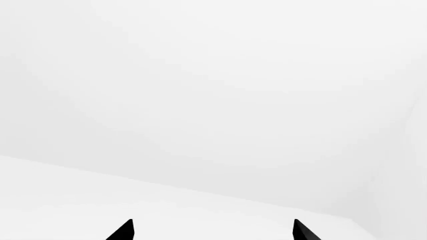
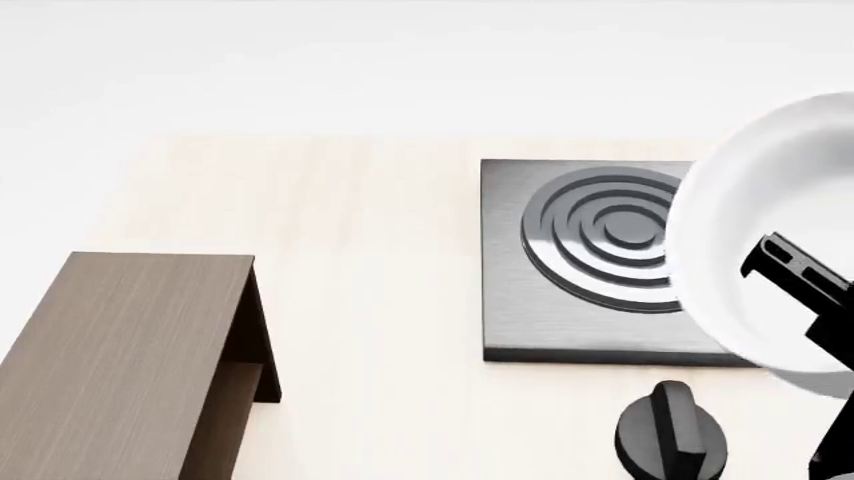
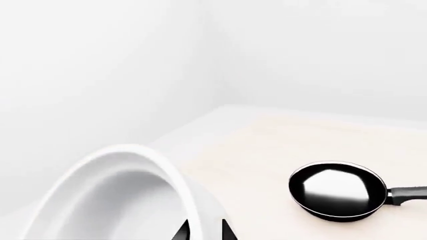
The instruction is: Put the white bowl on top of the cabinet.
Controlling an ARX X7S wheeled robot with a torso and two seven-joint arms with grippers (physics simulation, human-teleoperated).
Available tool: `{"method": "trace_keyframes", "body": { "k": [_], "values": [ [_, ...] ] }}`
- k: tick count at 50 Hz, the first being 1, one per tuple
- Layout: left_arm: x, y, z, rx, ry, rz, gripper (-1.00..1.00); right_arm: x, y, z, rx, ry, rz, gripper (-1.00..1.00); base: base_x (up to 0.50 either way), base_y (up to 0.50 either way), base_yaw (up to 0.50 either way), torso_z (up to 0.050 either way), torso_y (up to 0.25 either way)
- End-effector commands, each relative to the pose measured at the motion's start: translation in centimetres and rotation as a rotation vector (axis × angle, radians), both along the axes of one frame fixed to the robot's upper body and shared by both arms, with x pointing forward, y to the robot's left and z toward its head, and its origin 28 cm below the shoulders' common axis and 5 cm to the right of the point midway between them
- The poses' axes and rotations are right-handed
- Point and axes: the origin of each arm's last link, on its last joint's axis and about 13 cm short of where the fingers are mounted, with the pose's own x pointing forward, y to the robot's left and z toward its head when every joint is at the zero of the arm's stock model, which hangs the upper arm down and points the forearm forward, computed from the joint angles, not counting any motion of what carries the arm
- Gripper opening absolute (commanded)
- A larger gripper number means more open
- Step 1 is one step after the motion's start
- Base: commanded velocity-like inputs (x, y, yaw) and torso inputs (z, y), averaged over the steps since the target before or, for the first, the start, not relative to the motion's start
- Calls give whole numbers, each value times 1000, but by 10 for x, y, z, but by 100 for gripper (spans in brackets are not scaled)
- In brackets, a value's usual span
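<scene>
— Head view: where's the glossy white deep bowl (image 2: 767, 250)?
— Lifted at the right, over the grey square stove plate (image 2: 561, 300), its rim pinched by the right gripper (image 2: 801, 275). Dark brown wood-grain cabinet (image 2: 120, 350) sits well apart, lower left.
— Left gripper (image 1: 213, 231)?
— Spread apart, holding nothing.

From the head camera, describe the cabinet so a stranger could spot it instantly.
Start at the pale wooden table. The cabinet stands at its near left corner, left of the grey stove plate. It alone is a tall, dark brown wood-grain box with a flat top.
</scene>
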Motion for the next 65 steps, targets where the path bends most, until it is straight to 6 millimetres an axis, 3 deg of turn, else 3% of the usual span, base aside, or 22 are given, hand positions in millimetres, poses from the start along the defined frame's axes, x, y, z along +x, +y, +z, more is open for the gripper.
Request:
{"method": "trace_keyframes", "body": {
  "k": [1, 13, 24, 44, 65],
  "values": [
    [0, 0, 0, -1, 0, -1, 100, 15, 10, 17, 8, 1, 78, -100, 0, 0, 0, 0, 0],
    [0, 1, -1, -4, -1, 0, 100, 34, 22, 38, -1, 28, 163, -100, 0, 0, 0, 0, 1],
    [0, 0, 0, -3, -1, 1, 100, 56, 29, 36, 23, 91, 249, -100, 0, 0, 0, 0, 2],
    [-1, 1, 0, -4, -1, 2, 100, 90, 48, 19, 228, 225, 596, -100, 0, 0, 0, 1, 1],
    [0, 1, -1, -5, 0, 1, 100, 97, 61, 20, 465, 199, 865, -100, 0, 0, 0, 0, 1]
  ]
}}
